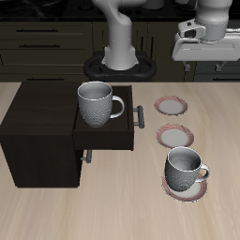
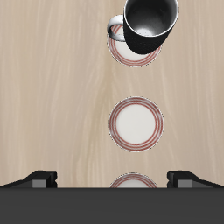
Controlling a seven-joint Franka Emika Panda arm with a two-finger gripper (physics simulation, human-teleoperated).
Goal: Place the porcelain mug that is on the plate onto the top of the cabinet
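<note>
The porcelain mug [image 1: 186, 168] is sitting upright on the plate [image 1: 185, 187], the one of three alike that is lying nearest the bench's front edge; its loop handle is sticking out to the side and its grey inside is showing. Two more plates are lying in a row behind it, the middle plate [image 1: 175, 136] and the far plate [image 1: 172, 105], each bare and apart from its neighbour. The cabinet [image 1: 42, 127] is standing well apart from that row, near-black, with its drawer [image 1: 105, 134] pulled open and the grey bar handle [image 1: 140, 116] facing the plates. A second mug [image 1: 97, 102], a look-alike, is sitting in the open drawer. The bench [image 1: 220, 122] is showing pale wood grain throughout; dark wall cupboards [image 1: 47, 42] are filling the background behind the robot's base [image 1: 119, 64]. The gripper [image 1: 208, 66] is hanging high above the bench's back part, beyond the far plate, touching nothing. The exterior view is showing the cabinet, the second mug and the room, which the wrist view is missing. The wrist view is looking straight down the plate row: porcelain mug [image 2: 150, 24] on its plate [image 2: 135, 52], middle plate [image 2: 136, 122], and the far plate [image 2: 135, 181] partly cut off, with both fingertips [image 2: 42, 179] showing set wide apart, so the jaws are released and empty.
</note>
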